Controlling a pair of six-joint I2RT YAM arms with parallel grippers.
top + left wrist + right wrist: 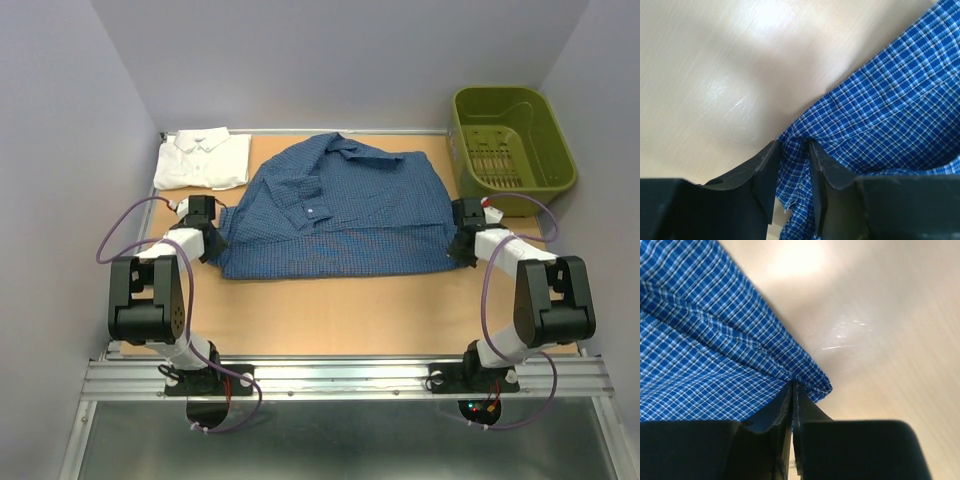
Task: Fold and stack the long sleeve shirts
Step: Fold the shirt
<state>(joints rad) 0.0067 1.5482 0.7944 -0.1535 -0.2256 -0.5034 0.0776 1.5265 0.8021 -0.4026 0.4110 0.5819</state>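
Observation:
The dark blue checked shirt lies spread on the table's middle, collar toward the back, its lower part folded up. My left gripper is at its left edge, jaws closed on a bunched fold of the cloth. My right gripper is at its right edge, shut tight on the hem corner. Checked cloth fills part of both wrist views. The white shirt lies folded at the back left, apart from both grippers.
An olive-green plastic basket stands at the back right, just behind my right arm. Bare wooden tabletop shows in front of the blue shirt. Grey walls close in both sides and the back.

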